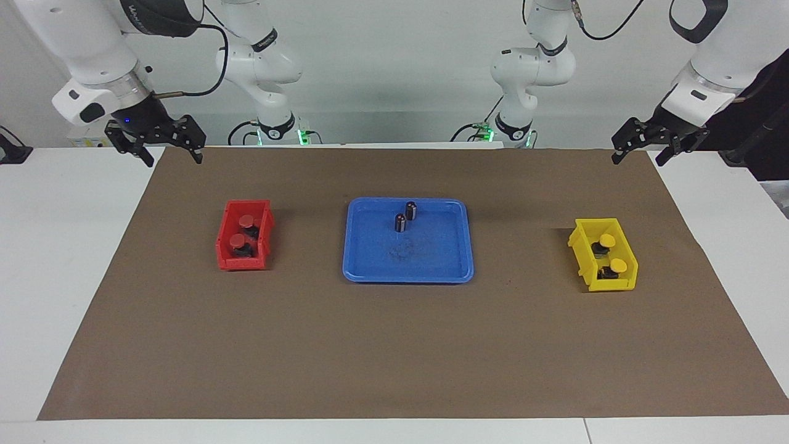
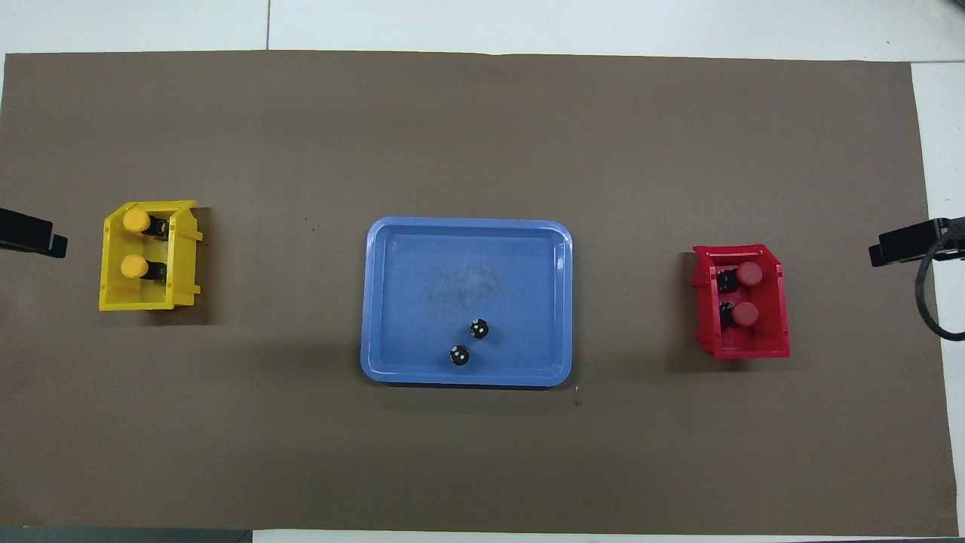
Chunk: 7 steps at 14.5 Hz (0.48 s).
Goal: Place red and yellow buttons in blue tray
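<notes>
Two red buttons (image 1: 246, 221) (image 1: 237, 240) lie in the small red bin (image 1: 229, 262) toward the right arm's end; they also show in the overhead view (image 2: 749, 273) (image 2: 745, 314). Two yellow buttons (image 1: 607, 240) (image 1: 618, 265) lie in the small yellow bin (image 1: 616, 285) toward the left arm's end, also seen in the overhead view (image 2: 136, 220) (image 2: 134, 265). The blue tray (image 1: 431, 259) (image 2: 422, 302) lies between the bins. My right gripper (image 1: 174, 159) and left gripper (image 1: 637, 161) hang open and empty over the mat's two ends. Both arms wait.
Two dark capless cylinders (image 1: 411, 209) (image 1: 400, 222) stand in the tray near its edge nearest the robots. A brown mat (image 1: 394, 345) covers the white table. The red bin (image 2: 746, 348) and yellow bin (image 2: 143, 303) also show in the overhead view.
</notes>
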Each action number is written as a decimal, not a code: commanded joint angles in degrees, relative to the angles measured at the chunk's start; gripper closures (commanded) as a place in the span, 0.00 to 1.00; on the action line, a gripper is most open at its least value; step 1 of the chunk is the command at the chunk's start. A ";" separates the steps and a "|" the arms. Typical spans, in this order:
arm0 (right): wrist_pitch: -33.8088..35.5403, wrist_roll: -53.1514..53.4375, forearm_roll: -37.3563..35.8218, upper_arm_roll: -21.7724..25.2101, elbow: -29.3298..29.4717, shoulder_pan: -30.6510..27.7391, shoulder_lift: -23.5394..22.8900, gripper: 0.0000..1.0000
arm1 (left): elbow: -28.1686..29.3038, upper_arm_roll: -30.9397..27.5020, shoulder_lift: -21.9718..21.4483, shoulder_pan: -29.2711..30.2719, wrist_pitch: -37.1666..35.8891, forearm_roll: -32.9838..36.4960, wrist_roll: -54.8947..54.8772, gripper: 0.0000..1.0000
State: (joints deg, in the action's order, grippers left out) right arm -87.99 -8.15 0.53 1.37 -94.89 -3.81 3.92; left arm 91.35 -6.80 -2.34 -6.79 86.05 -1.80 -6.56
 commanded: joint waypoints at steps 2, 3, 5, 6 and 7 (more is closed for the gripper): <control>-0.51 0.77 -0.62 -0.85 -0.12 -1.12 0.39 0.00 | 0.94 -0.23 -1.26 0.37 -0.10 3.11 -0.90 0.00; -0.60 0.77 -0.53 -0.85 -0.12 -1.12 0.39 0.00 | 0.94 -0.32 -1.17 0.90 0.08 3.12 -2.74 0.00; -1.56 0.86 -0.53 -0.85 -0.30 -1.46 0.39 0.00 | 0.94 -0.24 -1.26 2.13 0.00 2.77 -3.73 0.00; -1.65 0.86 -0.53 -0.85 -0.38 -1.47 0.47 0.00 | 1.11 -0.23 -1.26 2.22 0.17 2.68 -3.64 0.00; -1.66 0.68 -0.53 -0.85 -0.39 -1.47 0.48 0.00 | 1.11 -0.32 -1.26 2.22 0.26 2.68 -3.64 0.00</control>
State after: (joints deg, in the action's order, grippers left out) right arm -88.79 -8.15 0.53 1.38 -94.89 -4.15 3.92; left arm 91.35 -7.10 -2.36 -4.93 86.04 0.19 -9.12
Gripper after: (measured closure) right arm 0.000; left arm 0.000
